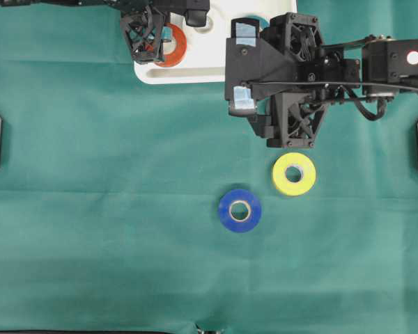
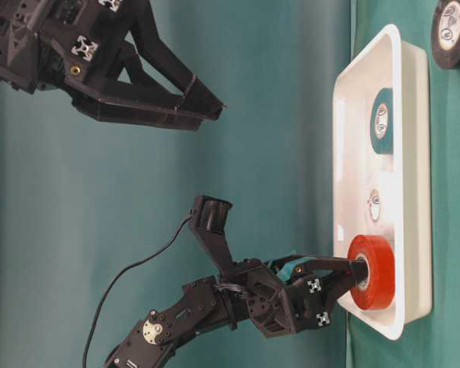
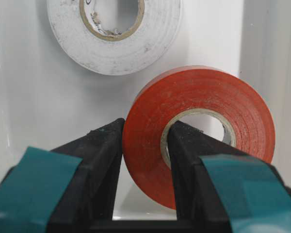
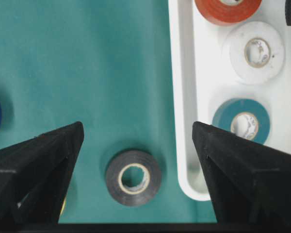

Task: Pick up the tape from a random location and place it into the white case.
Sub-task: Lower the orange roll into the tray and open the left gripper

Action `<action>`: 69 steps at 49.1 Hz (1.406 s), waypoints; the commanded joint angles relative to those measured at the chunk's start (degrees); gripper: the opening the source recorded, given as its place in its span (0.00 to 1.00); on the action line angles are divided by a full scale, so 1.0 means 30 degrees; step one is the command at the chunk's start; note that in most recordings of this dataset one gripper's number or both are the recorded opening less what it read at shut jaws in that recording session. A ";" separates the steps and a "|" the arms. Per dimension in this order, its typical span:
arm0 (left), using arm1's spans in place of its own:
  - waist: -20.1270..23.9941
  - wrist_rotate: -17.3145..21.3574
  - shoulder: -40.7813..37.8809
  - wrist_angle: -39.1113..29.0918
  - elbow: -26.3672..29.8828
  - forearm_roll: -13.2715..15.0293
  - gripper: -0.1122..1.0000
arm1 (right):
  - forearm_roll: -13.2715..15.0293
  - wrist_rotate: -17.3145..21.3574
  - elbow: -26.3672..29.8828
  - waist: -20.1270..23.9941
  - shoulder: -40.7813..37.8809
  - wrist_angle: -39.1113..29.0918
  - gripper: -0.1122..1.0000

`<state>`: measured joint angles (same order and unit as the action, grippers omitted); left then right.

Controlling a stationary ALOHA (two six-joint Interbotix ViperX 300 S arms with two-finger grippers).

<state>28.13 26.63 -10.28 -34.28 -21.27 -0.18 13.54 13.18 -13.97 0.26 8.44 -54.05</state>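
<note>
The desk (image 1: 90, 209) is covered with a green cloth. At its far edge in the overhead view lies the white case (image 1: 195, 69), a shallow tray with a raised rim and rounded corners.

Inside the case are three rolls. The red tape (image 3: 199, 136) stands tilted on its edge over the case floor near one end wall, pinched by the left tool (image 3: 145, 160): one finger sits outside the roll and the other goes through its core, the two pressed together on the roll's wall. Just beside it a white roll (image 4: 257, 52) lies flat on the case floor, and further along a teal roll (image 4: 241, 121) also lies flat.

The right tool (image 4: 136, 141) hangs above the cloth beside the case with its fingers spread wide, gripping nothing. Below it, on the cloth just outside the case rim, lies a black roll (image 4: 133, 177).

Well apart from the case, toward the middle of the desk, a yellow roll (image 1: 294, 173) and a blue roll (image 1: 240, 209) lie flat near each other.
</note>
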 commanded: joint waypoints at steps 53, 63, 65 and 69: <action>-0.0908 -0.0088 0.3398 -0.0381 -0.0176 0.0117 0.98 | 0.0059 0.0117 0.0176 0.0029 0.0322 0.0117 0.91; -0.1846 -0.0117 0.4541 -0.2080 0.0498 0.0117 0.98 | 0.0059 0.0117 0.0176 0.0029 0.0322 0.0117 0.91; -0.2021 -0.0117 0.4775 -0.2314 0.0703 0.0117 0.98 | 0.0029 0.0117 0.0176 0.0029 0.0322 0.0117 0.91; -0.2344 -0.0146 0.5332 -0.2637 0.1055 0.0117 0.98 | 0.0029 0.0117 0.0176 0.0029 0.0322 0.0117 0.91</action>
<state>21.97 26.37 2.64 -41.57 -20.30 0.09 13.54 13.45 -14.06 0.26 8.44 -54.05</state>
